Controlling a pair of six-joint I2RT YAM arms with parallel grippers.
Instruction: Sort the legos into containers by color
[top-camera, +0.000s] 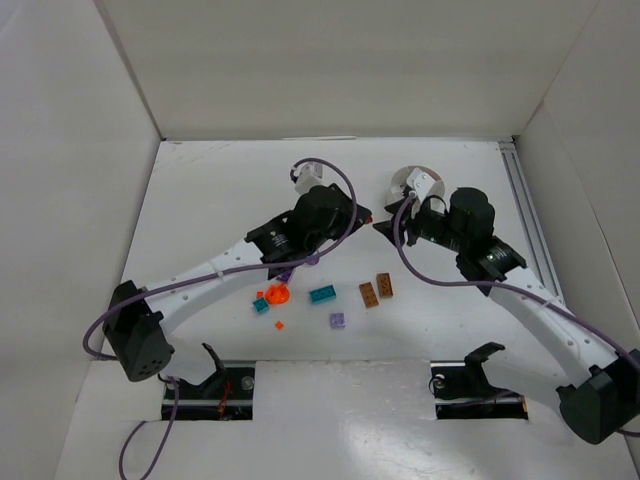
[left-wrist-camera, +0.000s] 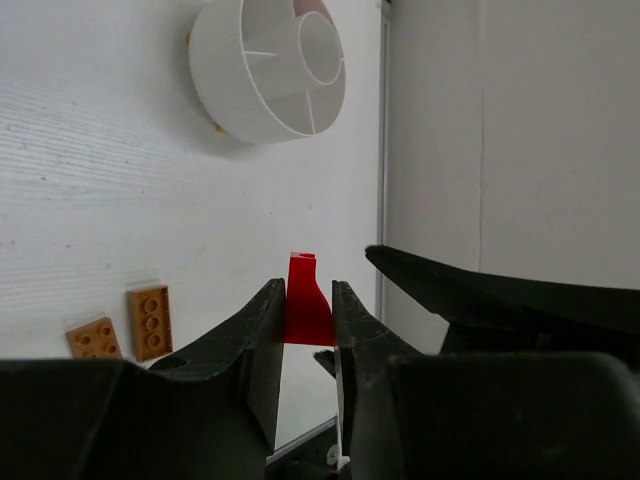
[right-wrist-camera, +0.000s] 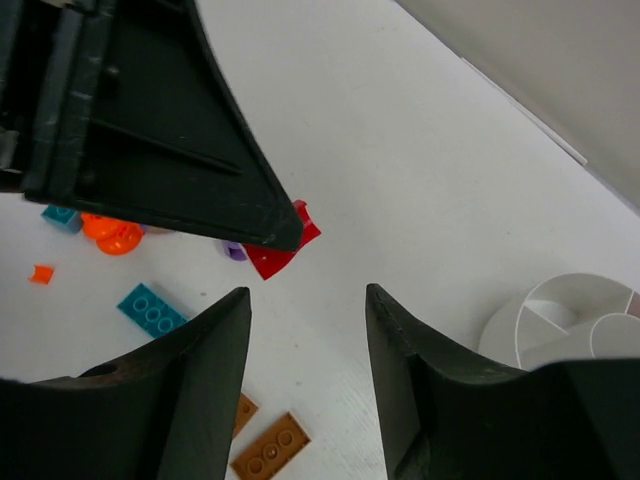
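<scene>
My left gripper is shut on a small red lego, held above the table; from above, the left gripper sits just left of the white wedge-compartment dish. My right gripper is open with nothing between its fingers, and its tips are close beside the left one. In the right wrist view the red lego pokes out under the left finger. The dish lies ahead of the left gripper. Loose legos lie nearer: orange, teal, purple, two brown plates.
A small teal bit and a tiny orange bit lie by the orange cluster. Another purple bit peeks from under the left arm. White walls enclose the table; a metal rail runs along the right side.
</scene>
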